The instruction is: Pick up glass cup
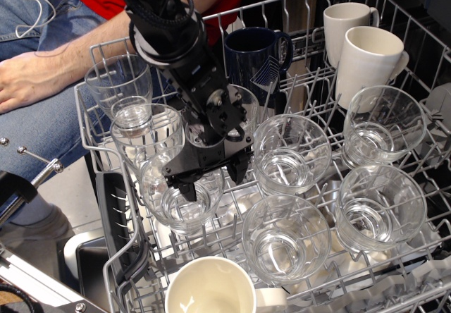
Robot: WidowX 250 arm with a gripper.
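White wire dishwasher rack (95, 151) holds approx. eight clear handleless glass tumblers, all upright, mouths up, nothing visible inside them. Also in rack: dark blue handled ceramic mug (254, 52) at back centre, two white ceramic mugs (366, 56) at back right, and a cream round mug (208, 288) at front edge, empty as far as seen.

The black claw (209, 175) is spread apart, fingers w/ a wide gap, pointing down over the clear glass cup (180, 200) at front left of rack. One fingertip sits at or inside that cup's rim, the other at the rim's right side near the neighbouring tumbler (contact can't be told for sure). Nothing is clamped.

Glass walls are smooth, slightly tapered, w/ thick round bases that catch light. Rack is thin coated wire in a grid w/ upright tines. A person's bare forearm (77, 52), in red shirt and jeans, rests behind the rack at left.
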